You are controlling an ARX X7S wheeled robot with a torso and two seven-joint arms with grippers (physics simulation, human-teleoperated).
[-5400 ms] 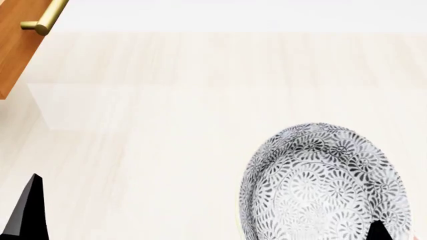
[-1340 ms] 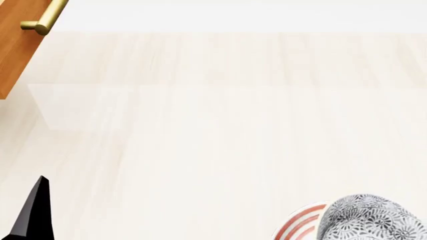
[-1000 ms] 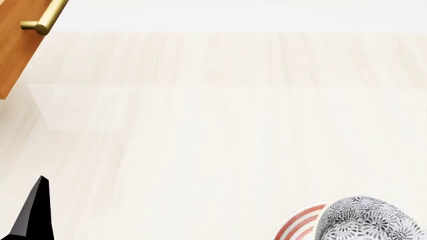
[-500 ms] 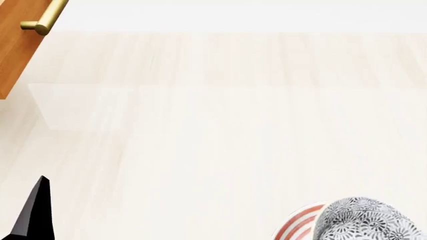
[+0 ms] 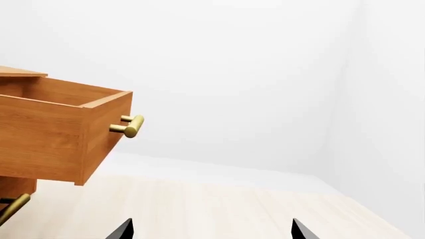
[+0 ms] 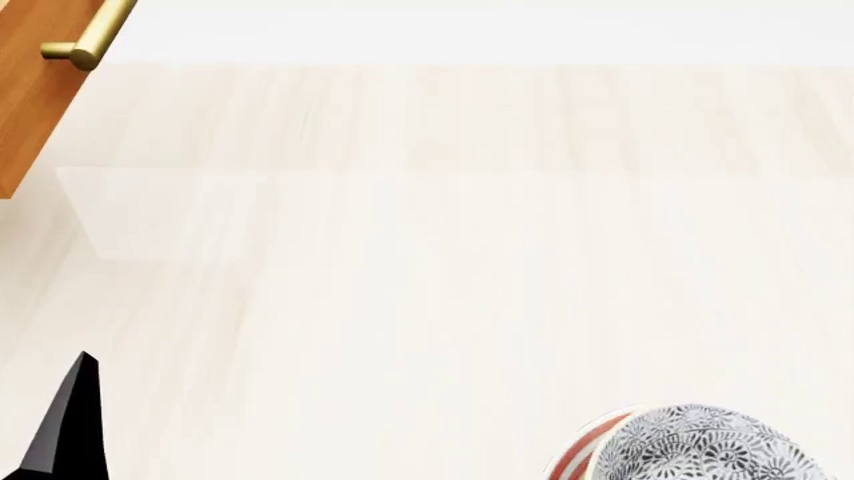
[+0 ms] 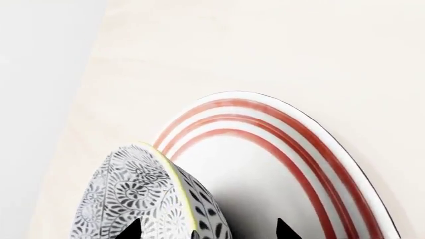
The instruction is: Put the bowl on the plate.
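No text, label, brand, number or sign could be read in any of the views. The deep round white bowl with the fine grey-black floral pattern (image 7: 143, 199) bore only ornament, and the large flat white plate (image 7: 319, 149) bore only concentric red rings. The orange-brown wooden drawer (image 5: 59, 134) with its brass bar handle (image 5: 127, 126) and the pale wood-grain tabletop (image 6: 441, 250) were unmarked.

Pale wood-grain tabletop (image 6: 400, 250) spread before me, I see the red-ringed plate (image 7: 312, 164) lying flat on it near my right edge, only a sliver of it in the head view.
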